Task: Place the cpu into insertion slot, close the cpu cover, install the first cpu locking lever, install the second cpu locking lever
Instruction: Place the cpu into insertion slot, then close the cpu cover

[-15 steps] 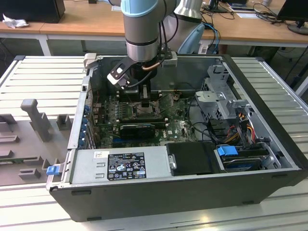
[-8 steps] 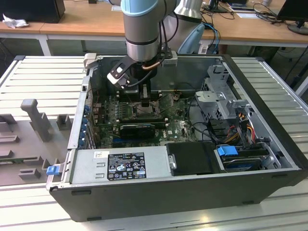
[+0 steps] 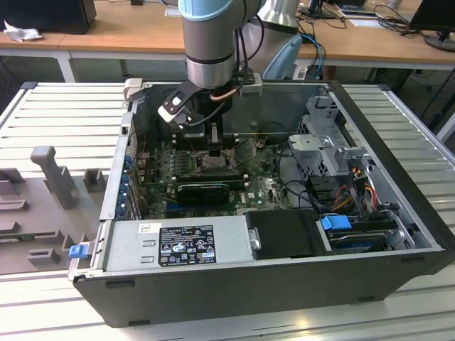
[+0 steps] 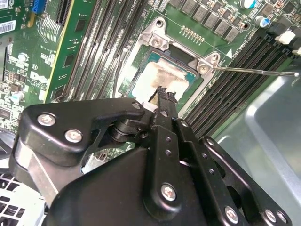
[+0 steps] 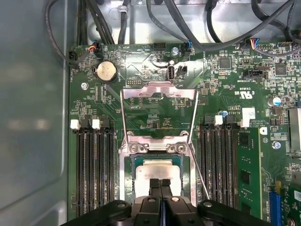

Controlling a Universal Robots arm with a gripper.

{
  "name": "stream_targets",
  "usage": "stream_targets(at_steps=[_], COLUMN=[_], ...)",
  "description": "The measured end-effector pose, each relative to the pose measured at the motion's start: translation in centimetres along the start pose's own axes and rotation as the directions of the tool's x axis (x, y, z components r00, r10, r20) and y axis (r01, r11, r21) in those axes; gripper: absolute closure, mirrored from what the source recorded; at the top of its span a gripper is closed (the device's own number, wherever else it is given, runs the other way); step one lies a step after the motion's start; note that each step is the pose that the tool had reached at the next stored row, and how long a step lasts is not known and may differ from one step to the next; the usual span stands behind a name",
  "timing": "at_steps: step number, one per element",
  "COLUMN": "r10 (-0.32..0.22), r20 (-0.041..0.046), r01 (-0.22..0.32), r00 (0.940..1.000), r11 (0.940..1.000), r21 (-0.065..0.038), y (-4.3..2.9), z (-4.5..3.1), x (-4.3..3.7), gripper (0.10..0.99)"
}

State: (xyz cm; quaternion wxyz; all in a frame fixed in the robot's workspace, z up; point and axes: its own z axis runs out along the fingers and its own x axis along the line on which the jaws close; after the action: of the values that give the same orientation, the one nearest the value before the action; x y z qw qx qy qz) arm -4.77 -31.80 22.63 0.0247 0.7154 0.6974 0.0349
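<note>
The cpu (image 5: 157, 167) lies flat in the insertion slot (image 5: 123, 179), its dull silver top smeared with pale paste; it also shows in the second wrist view (image 4: 160, 77). The cpu cover (image 5: 157, 89) stands swung open past the slot's far edge, the board visible through its window. One thin wire locking lever (image 5: 200, 176) slants free beside the slot and sticks out sideways in the second wrist view (image 4: 254, 71). My gripper (image 5: 161, 182) (image 4: 163, 94) is shut, fingertips together right over the cpu's top, holding nothing. In the exterior view the gripper (image 3: 215, 150) reaches down into the open case.
Long black memory slots (image 5: 91, 165) (image 5: 218, 160) flank the socket. Cables (image 5: 188, 28) run along the board's far edge near a coin battery (image 5: 106, 70). The case wall (image 5: 33, 117) is close by. A black card (image 3: 202, 190), power supply (image 3: 178, 245) and drive cage (image 3: 327, 142) crowd the case.
</note>
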Motion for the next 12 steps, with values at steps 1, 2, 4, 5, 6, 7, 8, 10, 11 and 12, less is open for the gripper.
stream_targets(at_steps=[1,2,4,5,6,7,8,10,11,12], r10=[0.0,0.0,0.0,0.0,0.001,0.003,0.003,0.003,0.003,0.003], r20=[-0.0002,-0.0001,-0.0001,-0.0001,-0.0001,0.0002,0.0003,0.0002,0.0003,0.0002], r01=[0.0,0.0,0.0,0.0,-0.001,-0.003,-0.003,-0.003,-0.003,-0.003], r00=[1.0,1.0,1.0,1.0,1.0,1.0,1.0,1.0,1.0,1.0], r11=[1.0,1.0,1.0,1.0,1.0,1.0,1.0,1.0,1.0,1.0], r21=[0.0,0.0,0.0,0.0,0.0,0.0,0.0,0.0,0.0,0.0], y=[0.01,0.01,0.02,0.03,0.07,0.43,0.68,0.73,0.74,0.74], z=[-0.06,-0.11,-0.23,-0.39,-0.78,-0.75,-0.74,-1.25,-1.34,-1.42], x=[0.0,0.0,0.0,0.01,0.01,0.02,0.02,0.03,0.03,0.03], gripper=[0.98,0.98,0.98,0.98,0.98,0.98,0.98,0.98,0.98,0.98])
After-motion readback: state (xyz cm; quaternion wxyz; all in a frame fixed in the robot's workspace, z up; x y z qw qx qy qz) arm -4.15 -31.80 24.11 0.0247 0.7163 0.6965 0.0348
